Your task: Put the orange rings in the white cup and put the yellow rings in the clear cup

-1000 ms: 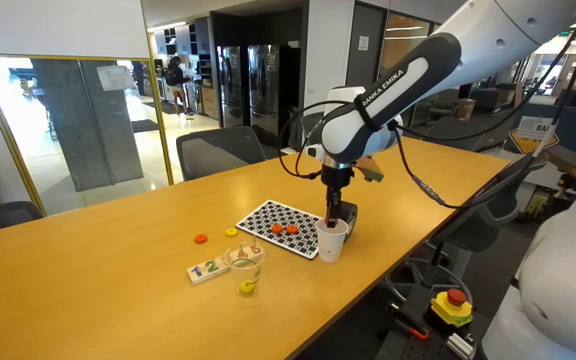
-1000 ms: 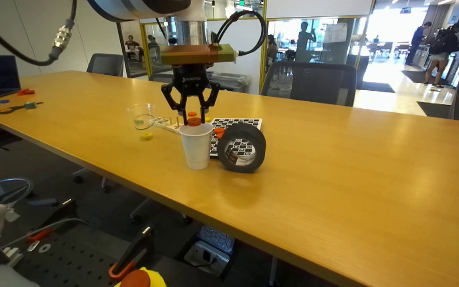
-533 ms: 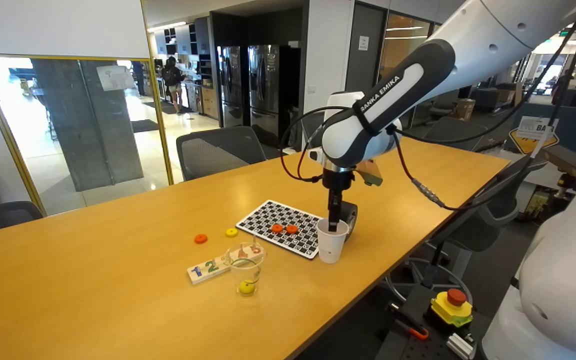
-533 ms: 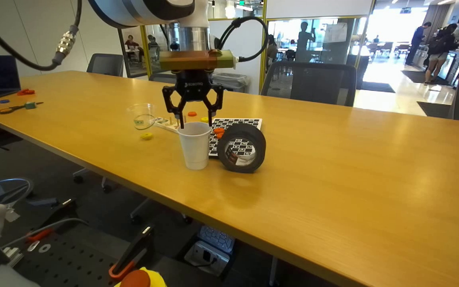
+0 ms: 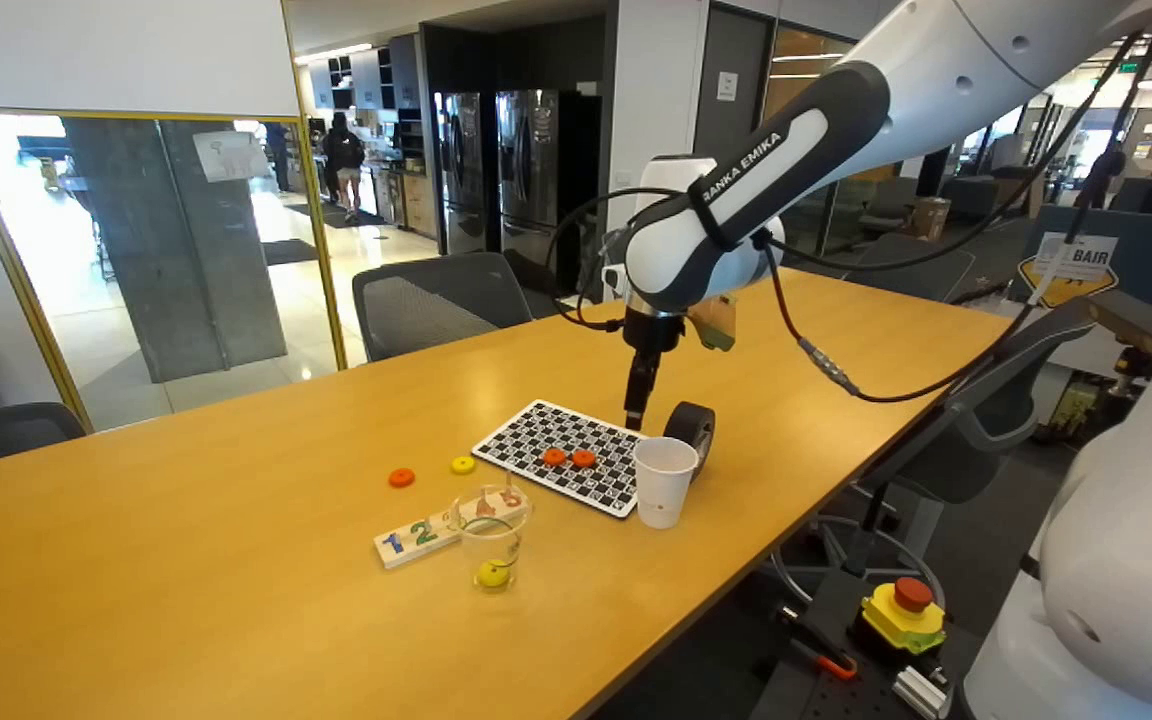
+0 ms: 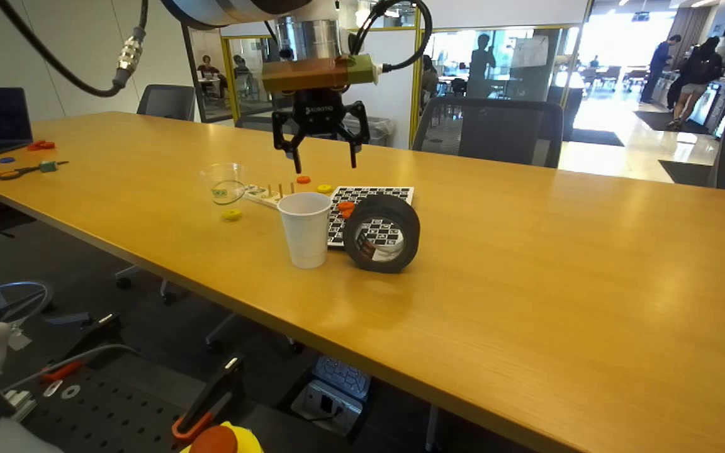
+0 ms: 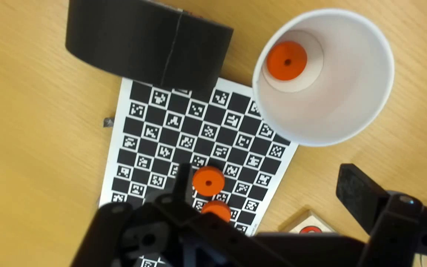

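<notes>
Ring [image 7: 217, 209] part-hidden by hand [image 7: 266, 180], tape [image 7: 139, 40] cropped

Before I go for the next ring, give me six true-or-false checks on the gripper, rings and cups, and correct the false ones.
1. The gripper is open, holding nothing. True.
2. An orange ring lies inside the white cup. True.
3. The white cup lies on its side. False: it stands upright.
4. Every orange ring is in the white cup. False: two orange rings lie on the checkered mat and a further orange ring lies off it.
5. A yellow ring shows at the bottom of the clear cup. True.
6. Every yellow ring is in the clear cup. False: another yellow ring lies outside it, near the checkered mat.
</notes>
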